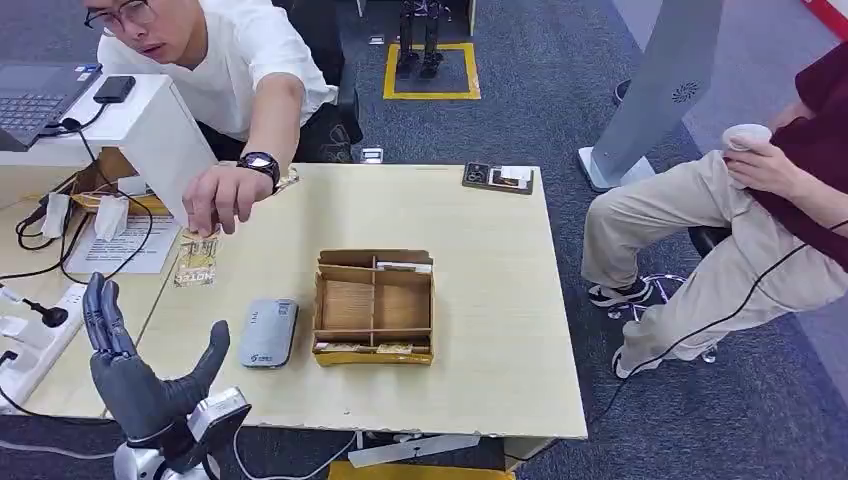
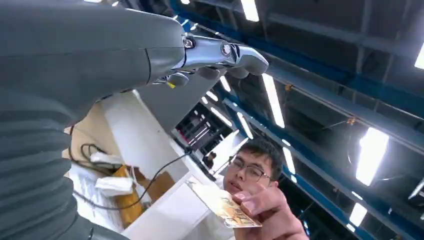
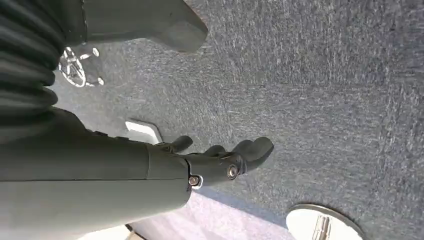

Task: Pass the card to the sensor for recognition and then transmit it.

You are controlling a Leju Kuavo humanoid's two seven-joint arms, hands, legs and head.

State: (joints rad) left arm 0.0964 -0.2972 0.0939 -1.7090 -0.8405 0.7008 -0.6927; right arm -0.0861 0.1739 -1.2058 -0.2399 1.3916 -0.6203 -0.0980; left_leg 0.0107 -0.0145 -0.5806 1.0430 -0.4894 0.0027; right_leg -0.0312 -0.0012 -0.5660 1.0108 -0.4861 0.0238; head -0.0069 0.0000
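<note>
A person's hand (image 1: 222, 197) holds a card (image 1: 196, 262) upright on the table's left side; the card (image 2: 223, 206) has a yellowish printed face. My left hand (image 1: 135, 365) is raised at the table's front left corner, fingers up and close together, thumb out to the side, holding nothing, a short way in front of the card. The grey card sensor (image 1: 268, 332) lies flat on the table between my left hand and the wooden box (image 1: 374, 306). My right hand (image 3: 215, 160) hangs over the blue carpet with fingers loosely apart and nothing in it.
A white stand (image 1: 160, 135) with a laptop (image 1: 35, 95) and cables stands at the left. A small dark tray (image 1: 497, 178) lies at the table's far edge. A second person (image 1: 740, 220) sits to the right, holding a cup.
</note>
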